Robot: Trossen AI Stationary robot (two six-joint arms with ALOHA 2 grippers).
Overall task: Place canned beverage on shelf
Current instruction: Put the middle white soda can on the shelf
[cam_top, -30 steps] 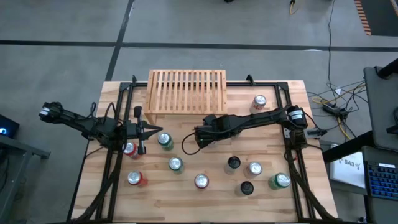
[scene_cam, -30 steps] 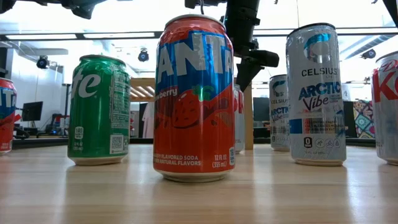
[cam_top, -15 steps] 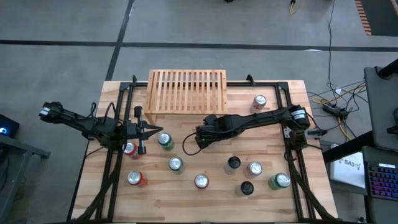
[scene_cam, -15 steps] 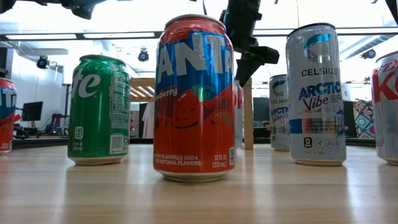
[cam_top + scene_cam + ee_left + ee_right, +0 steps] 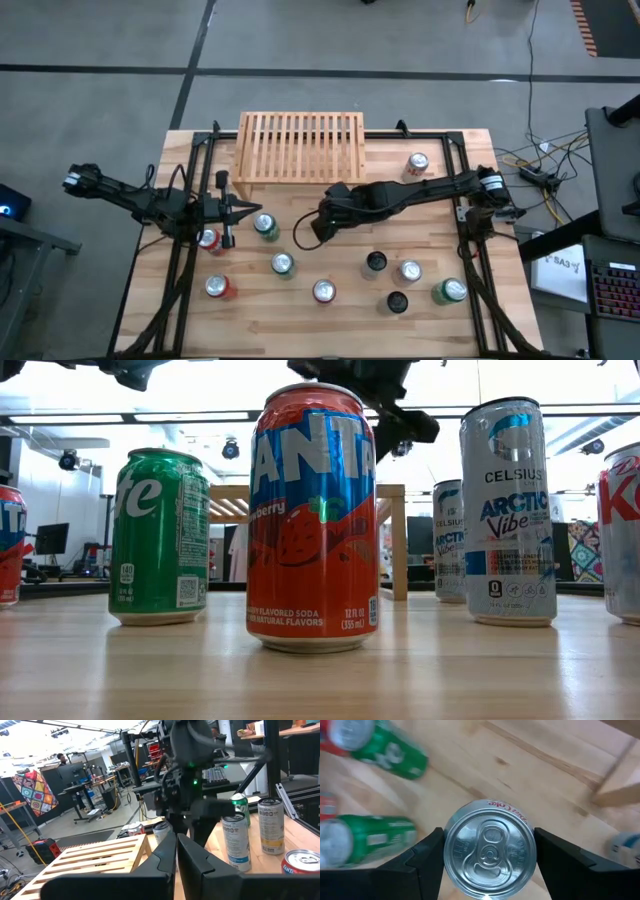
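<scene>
1. Red Fanta can (image 5: 312, 520): "ANT" in large letters, "berry", "FLAVORED SODA", "NATURAL FLAVORS", "12 FL OZ (355 mL)".
2. Silver Celsius can (image 5: 508, 510): "CELSIUS", "ARCTIC Vibe", a "0" badge.
3. Smaller Celsius can (image 5: 448, 540) farther back: "CELSIUS".
4. Green can (image 5: 159, 535): letters "te", a QR code.
5. Can held by the right pincer (image 5: 490, 855): "Coke" on the rim.
6. Red can top (image 5: 303, 862): partial "FANT".

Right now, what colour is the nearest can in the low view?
Red with a blue band, the Fanta can; low view shows it best.

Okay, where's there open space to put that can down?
The shelf top is bare across its slats. Table is free between the shelf and the lone can. The near half is crowded with cans. The right gripper grips a can.
</scene>
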